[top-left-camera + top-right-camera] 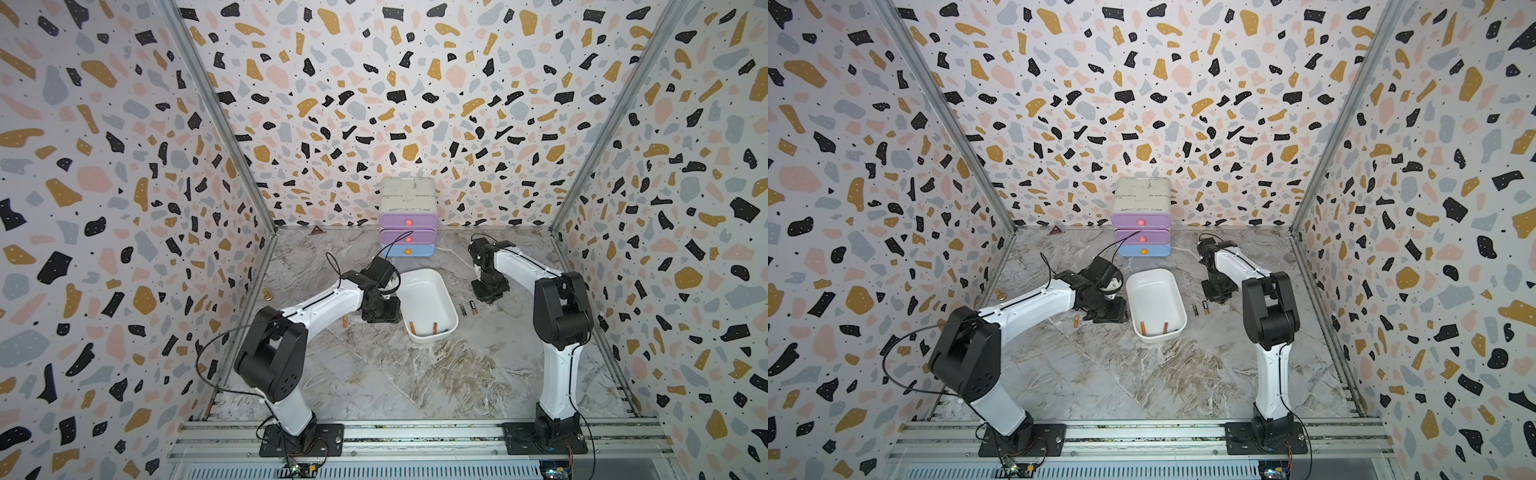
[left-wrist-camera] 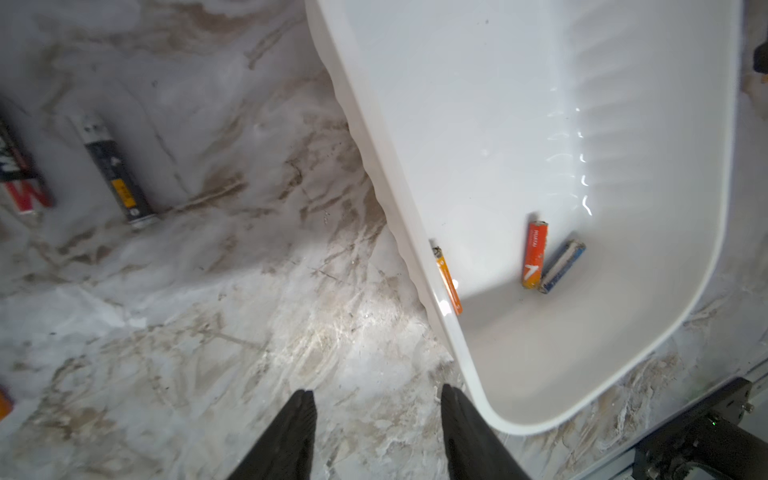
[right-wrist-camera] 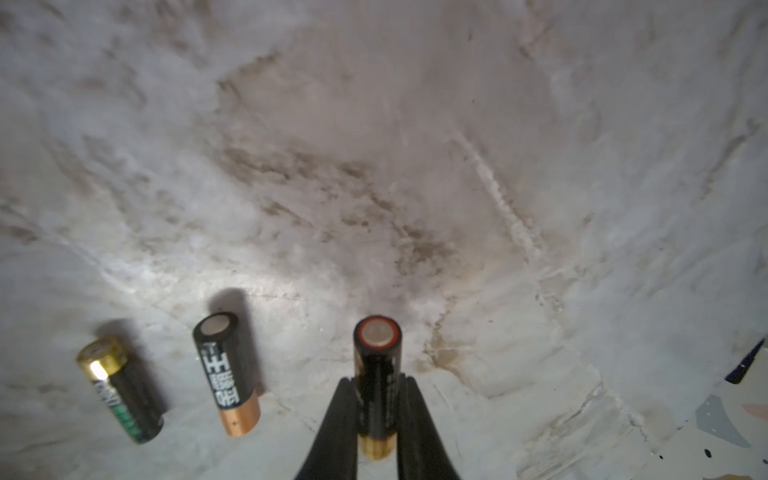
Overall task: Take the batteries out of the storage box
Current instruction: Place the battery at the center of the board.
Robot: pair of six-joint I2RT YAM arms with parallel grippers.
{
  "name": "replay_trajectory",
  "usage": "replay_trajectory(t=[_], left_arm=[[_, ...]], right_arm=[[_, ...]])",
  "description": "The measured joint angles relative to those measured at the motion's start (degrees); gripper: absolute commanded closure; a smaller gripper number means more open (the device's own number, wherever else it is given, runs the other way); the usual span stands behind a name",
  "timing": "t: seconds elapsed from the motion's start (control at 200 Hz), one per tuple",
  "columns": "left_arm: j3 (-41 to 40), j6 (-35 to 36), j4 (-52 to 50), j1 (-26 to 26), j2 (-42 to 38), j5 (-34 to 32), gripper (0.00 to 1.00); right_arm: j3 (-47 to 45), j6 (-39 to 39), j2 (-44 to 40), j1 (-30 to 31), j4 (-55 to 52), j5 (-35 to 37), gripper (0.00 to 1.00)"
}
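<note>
A lab test cell: terrazzo-print walls (image 1: 374, 83) box in a marble-look tabletop (image 1: 395, 374), robot arms (image 1: 328, 301) bolted to aluminium rails (image 1: 415, 435).

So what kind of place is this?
Most likely a robot test cell, not a home: a left arm and right arm bolted to a metal rail, with patterned panels walling in a marble-look tabletop.

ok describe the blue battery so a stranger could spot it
Start at the white storage box on the marble table. Look at its end away from the drawer cabinet. There the blue battery sits beside an orange battery; it alone is blue and silver.
</note>
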Motion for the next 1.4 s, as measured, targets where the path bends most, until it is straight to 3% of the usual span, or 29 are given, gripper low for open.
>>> replay_trajectory(t=[0.155,0.536,0.821,0.951,1.171,1.397], left_arm=[[2.69,-0.98,0.13,0.11,3.26,-0.09,0.46],[7.02,-2.05,-1.53,-0.61,1.70,1.51,0.48],[7.69,-2.67,-2.54,-0.63,-0.13,1.68,0.35],[7.69,-3.04,-2.51,-0.63,2.03,2.01,0.35],[9.31,-3.13,-2.58,-0.76,6.10,2.14,0.43],[12.63,-2.86,-2.95,-1.27,9.46,1.51,0.52]], right_arm=[[-0.20,-0.22,-0.02,0.13,0.66,0.74,1.00],[-1.79,-0.83,0.11,-0.11,2.62,-0.94,1.00],[-3.96,0.07,0.13,-0.20,4.44,-6.99,1.00],[-4.37,0.50,-0.11,-0.20,4.92,-7.28,0.89],[-4.79,1.57,-0.68,-0.20,5.16,-6.64,0.62],[-4.66,1.40,-8.15,-0.07,2.49,-5.53,0.54]])
